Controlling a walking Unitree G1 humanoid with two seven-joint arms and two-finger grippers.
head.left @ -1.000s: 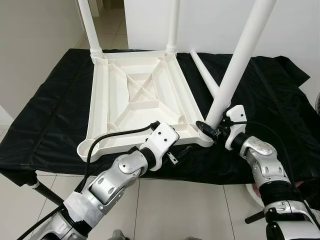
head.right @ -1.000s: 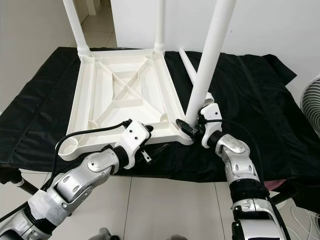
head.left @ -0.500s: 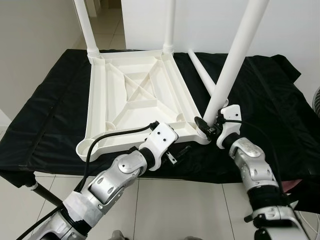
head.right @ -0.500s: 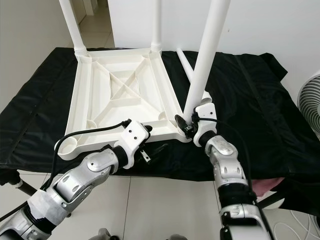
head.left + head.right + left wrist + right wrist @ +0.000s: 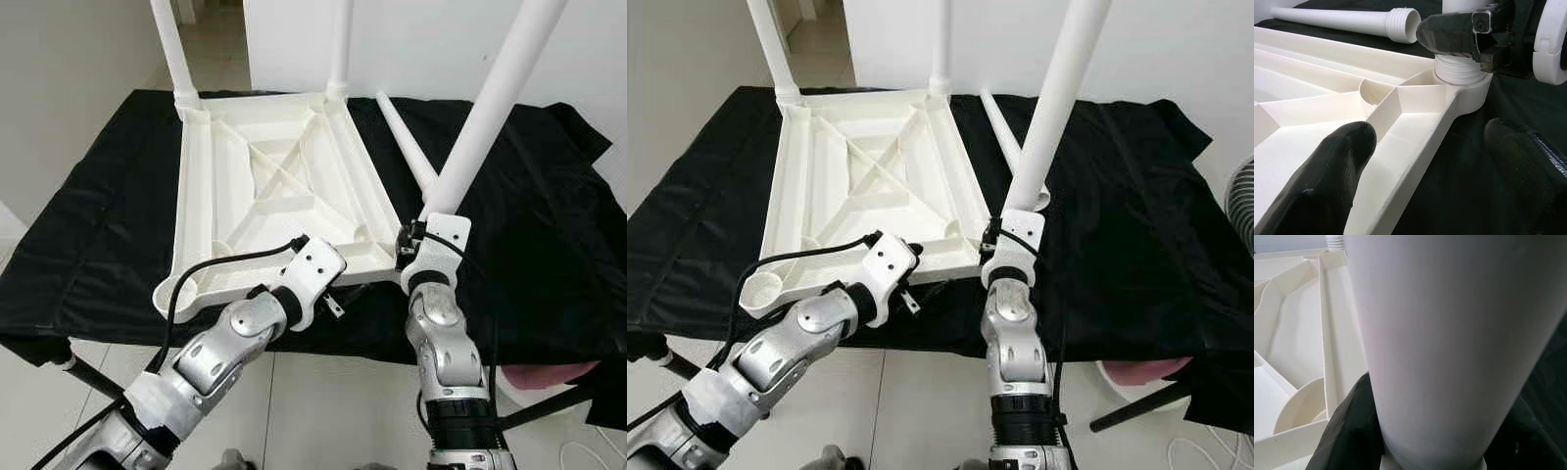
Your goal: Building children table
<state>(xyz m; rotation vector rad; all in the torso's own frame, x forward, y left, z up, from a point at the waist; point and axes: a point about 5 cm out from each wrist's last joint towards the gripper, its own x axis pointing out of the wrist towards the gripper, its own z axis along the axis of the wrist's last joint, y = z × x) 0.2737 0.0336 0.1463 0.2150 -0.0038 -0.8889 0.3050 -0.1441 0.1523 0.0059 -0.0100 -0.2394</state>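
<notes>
A white plastic children's table [image 5: 274, 186] lies upside down on a black cloth [image 5: 529, 225] that covers the tabletop, its ribbed underside facing up. Two white legs stand upright in the far corner sockets: the far-left leg [image 5: 168, 39] and the far-right leg [image 5: 340, 44]. A third leg [image 5: 485, 108] rises from the near-right corner socket [image 5: 1459, 81], leaning toward the robot's right, its threaded end sitting in the socket ring. A fourth, loose leg [image 5: 404, 147] lies flat on the cloth just beside the table's right edge, its threaded open end [image 5: 1403, 22] pointing toward the near-right corner. The near-left corner socket [image 5: 171, 291] carries no leg.

The right hand [image 5: 416, 245] is at the base of the leaning leg, just above the socket. In the right wrist view its two black fingers [image 5: 1349, 426] sit on either side of the white tube, clamped on it. In the left wrist view one of these fingers [image 5: 1449, 36] presses against the leg right above the threads.

The left hand [image 5: 338, 299] is at the table's near edge, close to the near-right corner. Its fingers stand apart: one finger [image 5: 1327, 171] rests over the inner ribbed surface, the other [image 5: 1528, 166] is outside the frame over the black cloth, so the table's near rail [image 5: 1415, 156] runs between them without being gripped.
</notes>
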